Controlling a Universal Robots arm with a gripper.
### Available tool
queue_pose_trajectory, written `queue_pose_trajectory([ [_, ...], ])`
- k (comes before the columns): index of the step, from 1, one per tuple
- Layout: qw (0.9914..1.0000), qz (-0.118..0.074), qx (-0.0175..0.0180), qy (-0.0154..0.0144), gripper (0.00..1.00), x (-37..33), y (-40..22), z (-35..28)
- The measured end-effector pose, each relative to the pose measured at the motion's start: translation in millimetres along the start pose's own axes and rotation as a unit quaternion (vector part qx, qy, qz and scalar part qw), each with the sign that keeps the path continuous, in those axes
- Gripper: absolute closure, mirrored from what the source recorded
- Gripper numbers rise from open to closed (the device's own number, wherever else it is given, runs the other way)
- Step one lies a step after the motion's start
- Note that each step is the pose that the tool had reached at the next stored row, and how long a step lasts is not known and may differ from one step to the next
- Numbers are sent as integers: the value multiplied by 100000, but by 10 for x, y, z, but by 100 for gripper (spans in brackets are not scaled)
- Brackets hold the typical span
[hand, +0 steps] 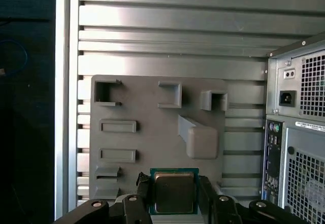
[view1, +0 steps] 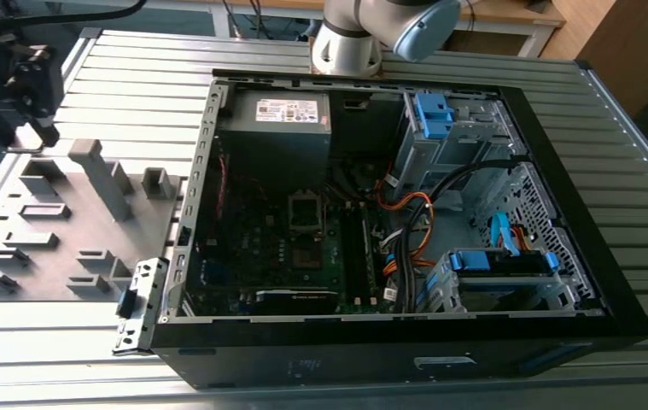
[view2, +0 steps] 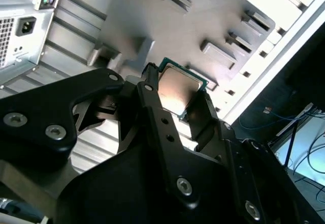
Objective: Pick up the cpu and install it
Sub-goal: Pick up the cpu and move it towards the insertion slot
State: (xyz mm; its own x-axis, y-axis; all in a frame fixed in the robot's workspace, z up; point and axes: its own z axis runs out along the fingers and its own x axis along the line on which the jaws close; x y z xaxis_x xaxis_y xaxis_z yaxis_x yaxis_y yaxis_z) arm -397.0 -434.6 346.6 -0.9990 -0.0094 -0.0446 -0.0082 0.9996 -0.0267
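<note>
Two fingers (hand: 144, 187) of the gripper (hand: 174, 197) pinch the cpu (hand: 174, 187) by its edges, over the tray (hand: 152, 127) beside the case (hand: 299, 148). Such a thin edge grip could let it tilt or slip, then seat skewed in the socket (view1: 306, 213).

You have the cpu (view2: 177, 82) pinched between the gripper's (view2: 176, 96) black fingers (view2: 155, 112) (dull silver top toward the camera, green edge showing). Behind it lies the grey fixture plate (view2: 152, 16), with the computer case (view2: 20, 31) near.
</note>
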Motion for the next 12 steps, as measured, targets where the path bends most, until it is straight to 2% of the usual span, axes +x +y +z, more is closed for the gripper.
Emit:
queue_pose_trajectory([
  [12,100000,0,-22,139,53,-479,-40,23],
])
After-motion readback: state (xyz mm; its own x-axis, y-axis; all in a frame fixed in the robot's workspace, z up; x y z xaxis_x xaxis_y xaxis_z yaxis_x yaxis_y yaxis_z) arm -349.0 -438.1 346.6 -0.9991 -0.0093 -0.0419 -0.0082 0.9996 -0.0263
